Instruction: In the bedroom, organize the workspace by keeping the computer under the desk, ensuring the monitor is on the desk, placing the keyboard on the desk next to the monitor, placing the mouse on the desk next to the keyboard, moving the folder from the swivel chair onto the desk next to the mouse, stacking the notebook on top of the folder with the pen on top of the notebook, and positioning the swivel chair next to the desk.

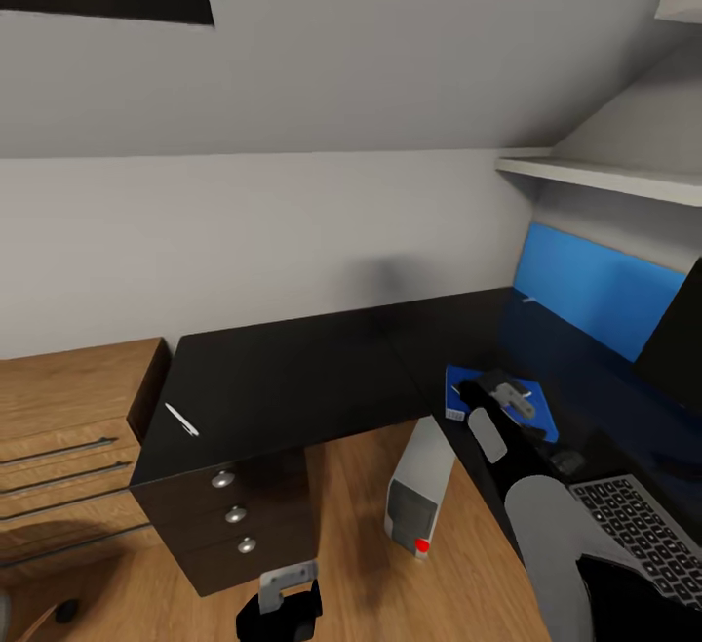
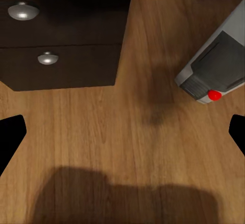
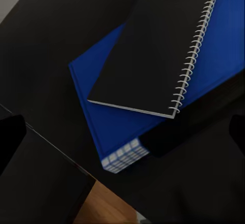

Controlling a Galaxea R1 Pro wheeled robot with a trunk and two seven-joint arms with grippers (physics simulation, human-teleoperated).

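Floor lies nearest, under the left end effector, which hangs low over the wood boards with its fingers spread and nothing between them; the computer lies just beyond, standing upright beside the drawer unit, below the table edge. On the table, near right, a corner of the keyboard shows, and past it the right end effector hovers over the notebook, which already rests on the blue folder. Its fingers look spread in the wrist view, holding nothing. The stack seems set, so the step in hand is probably fetching the pen, which lies well apart at the table's near left edge. Doing it well means lifting the right arm straight off so the stack is not nudged, then pinching the thin pen across its middle and laying it flat on the notebook so it does not roll. Farther right, the monitor is cut off by the frame. What the dark bar across the folder's near edge in the right wrist view is, I cannot tell.
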